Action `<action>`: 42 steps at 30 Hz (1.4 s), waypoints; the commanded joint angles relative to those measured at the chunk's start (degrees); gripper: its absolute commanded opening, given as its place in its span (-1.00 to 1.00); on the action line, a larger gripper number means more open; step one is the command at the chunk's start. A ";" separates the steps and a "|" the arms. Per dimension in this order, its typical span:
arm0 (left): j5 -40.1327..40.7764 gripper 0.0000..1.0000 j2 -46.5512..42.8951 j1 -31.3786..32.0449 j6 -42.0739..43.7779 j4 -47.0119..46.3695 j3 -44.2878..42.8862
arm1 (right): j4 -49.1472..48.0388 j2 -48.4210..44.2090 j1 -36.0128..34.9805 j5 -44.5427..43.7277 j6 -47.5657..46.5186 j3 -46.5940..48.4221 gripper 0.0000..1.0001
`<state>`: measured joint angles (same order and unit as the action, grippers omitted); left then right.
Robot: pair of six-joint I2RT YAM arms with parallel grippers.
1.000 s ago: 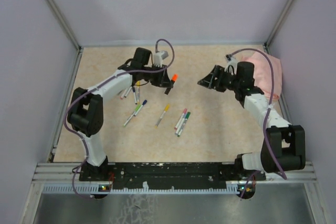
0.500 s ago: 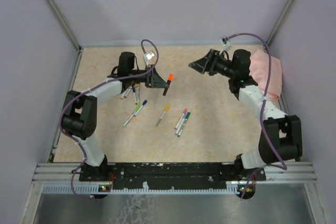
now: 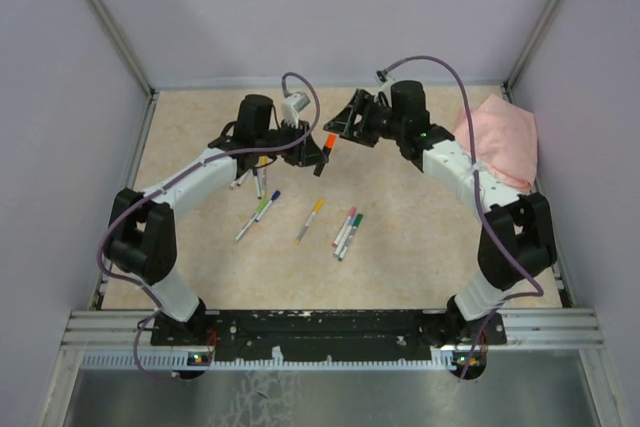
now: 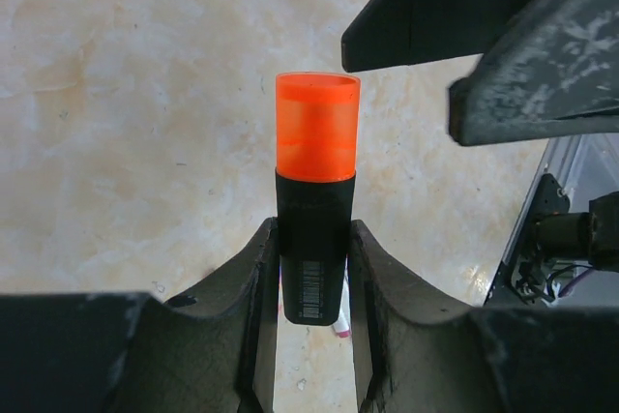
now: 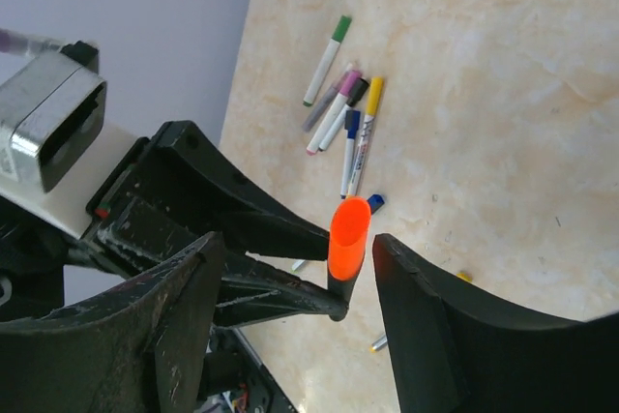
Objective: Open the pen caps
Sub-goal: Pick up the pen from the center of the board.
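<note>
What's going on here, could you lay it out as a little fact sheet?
Left jaws: shut on the black marker, by its barrel
Cap: orange cap, on the marker, pointing away from the left jaws
Right jaws: open, just short of the orange cap, gaps showing
On the table: other capped pens, lying loose
Far right corner: pink cloth

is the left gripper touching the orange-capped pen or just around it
Touching. The left wrist view shows the left gripper with both fingers pressed against the black barrel of the orange-capped pen, just below the orange cap, with no gap on either side.
</note>
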<state>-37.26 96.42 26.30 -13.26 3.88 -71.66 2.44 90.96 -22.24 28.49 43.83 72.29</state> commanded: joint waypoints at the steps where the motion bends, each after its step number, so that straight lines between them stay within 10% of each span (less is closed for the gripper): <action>1: 5.26 -0.78 -1.00 0.85 2.84 2.51 -2.48 | 5.21 1.43 -0.56 -3.43 0.51 4.51 0.25; 27: 10.16 -0.78 -2.84 3.72 3.42 4.63 -3.22 | 7.69 6.10 -4.65 -4.70 0.40 7.34 -0.35; 36: 10.47 -0.73 -3.77 4.08 3.17 4.66 -2.94 | 6.34 5.56 -4.74 -3.84 -0.15 6.86 -0.84; 42: 9.35 -0.17 -5.03 4.07 2.94 4.37 -2.20 | 1.98 4.32 -4.46 -1.77 -0.15 4.83 -0.97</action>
<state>-25.98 94.65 29.78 -10.59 9.52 -72.53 10.22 97.21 -26.15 24.36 43.75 75.94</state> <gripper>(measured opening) 0.352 0.157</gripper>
